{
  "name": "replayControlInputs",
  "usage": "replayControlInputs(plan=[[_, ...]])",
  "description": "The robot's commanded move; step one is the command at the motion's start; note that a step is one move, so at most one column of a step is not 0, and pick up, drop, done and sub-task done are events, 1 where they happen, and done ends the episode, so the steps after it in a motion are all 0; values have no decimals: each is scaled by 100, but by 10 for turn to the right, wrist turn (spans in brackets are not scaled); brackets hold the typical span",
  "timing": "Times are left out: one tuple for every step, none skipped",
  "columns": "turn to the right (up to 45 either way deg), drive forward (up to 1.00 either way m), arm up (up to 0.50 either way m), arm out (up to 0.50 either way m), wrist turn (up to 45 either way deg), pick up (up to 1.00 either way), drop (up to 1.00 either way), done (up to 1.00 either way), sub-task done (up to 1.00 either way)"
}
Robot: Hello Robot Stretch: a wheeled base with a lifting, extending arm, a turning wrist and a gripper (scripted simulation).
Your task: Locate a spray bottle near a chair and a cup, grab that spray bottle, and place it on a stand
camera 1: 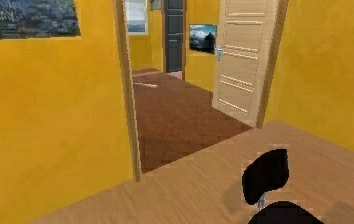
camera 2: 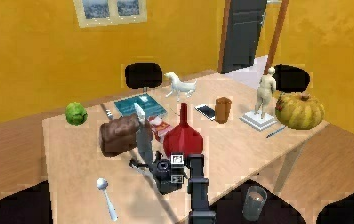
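Observation:
A wooden table [camera 2: 75, 165] carries several things in the arm side view. A red thing [camera 2: 183, 133] with a narrow neck and a wide base stands near the middle. Left of it rises a slim grey upright thing [camera 2: 143, 138], possibly a bottle. The dark arm [camera 2: 198, 195] comes up from the bottom edge, and the gripper [camera 2: 145, 167] lies just below these two; I cannot tell whether it holds anything. A brown cup [camera 2: 223, 108] stands to the right of the red thing. A clear glass [camera 2: 255, 201] stands on a black chair by the table's near edge. Black chairs [camera 2: 145, 74] [camera 2: 291, 76] stand behind the table.
On the table also: a green ball-like thing [camera 2: 75, 113], brown bag [camera 2: 119, 134], teal book [camera 2: 135, 104], white animal figure [camera 2: 178, 83], phone [camera 2: 205, 111], statue [camera 2: 265, 96], pumpkin [camera 2: 299, 110], spoon [camera 2: 105, 196]. The forward view has yellow walls, an open light-wood door [camera 1: 242, 60], brown carpet [camera 1: 180, 120] and a black chair [camera 1: 267, 185].

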Motion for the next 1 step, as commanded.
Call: replayControlInputs(plan=[[0,0,24,0,0,0,0,0,0]])
